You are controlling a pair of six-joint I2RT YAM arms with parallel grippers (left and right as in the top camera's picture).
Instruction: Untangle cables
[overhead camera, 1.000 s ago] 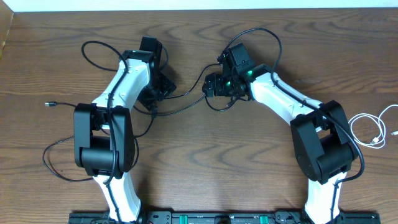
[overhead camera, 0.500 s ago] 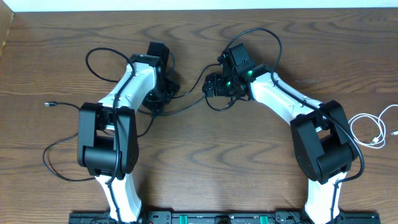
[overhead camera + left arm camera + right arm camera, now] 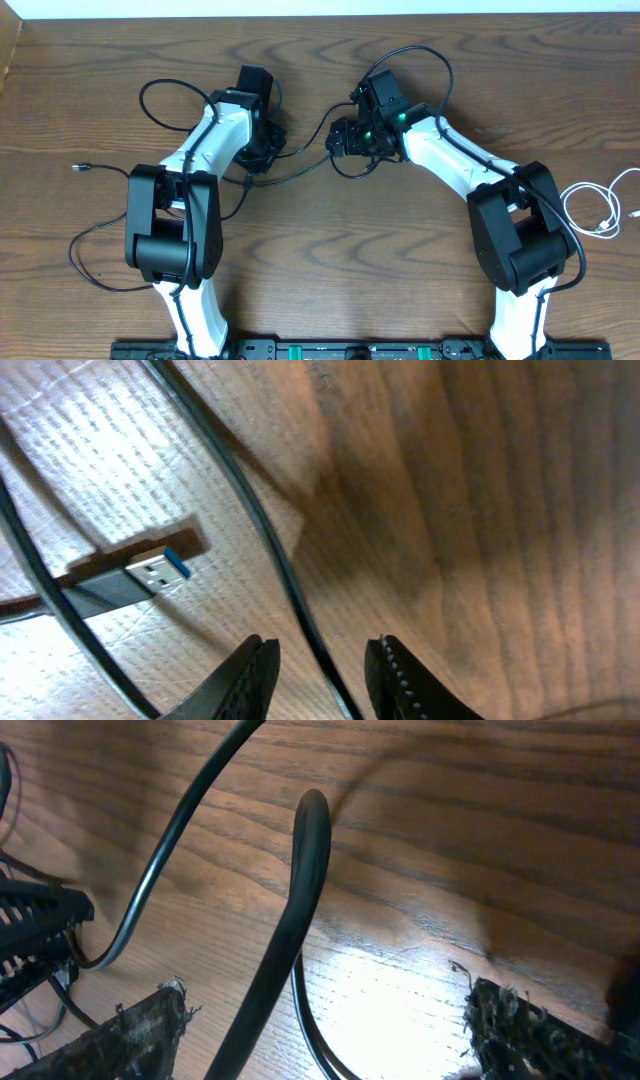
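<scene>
Since the black cable [image 3: 268,550] runs upper left to bottom centre (its long axis) between the left gripper [image 3: 321,650], whose fingers [image 3: 248,678] are narrowly parted and not yet touching it, closing should pinch it.

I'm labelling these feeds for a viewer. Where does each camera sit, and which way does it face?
Overhead: above the table, looking straight down; left arm and right arm show, black cables between them, white cable far right.
Left wrist: low over the wood, looking down past the left gripper; its fingertips straddle a black cable, USB plug beside.
Right wrist: low, looking down past the right gripper; wide-apart fingertips show.
Shared: all three show black cables on the wood.
</scene>
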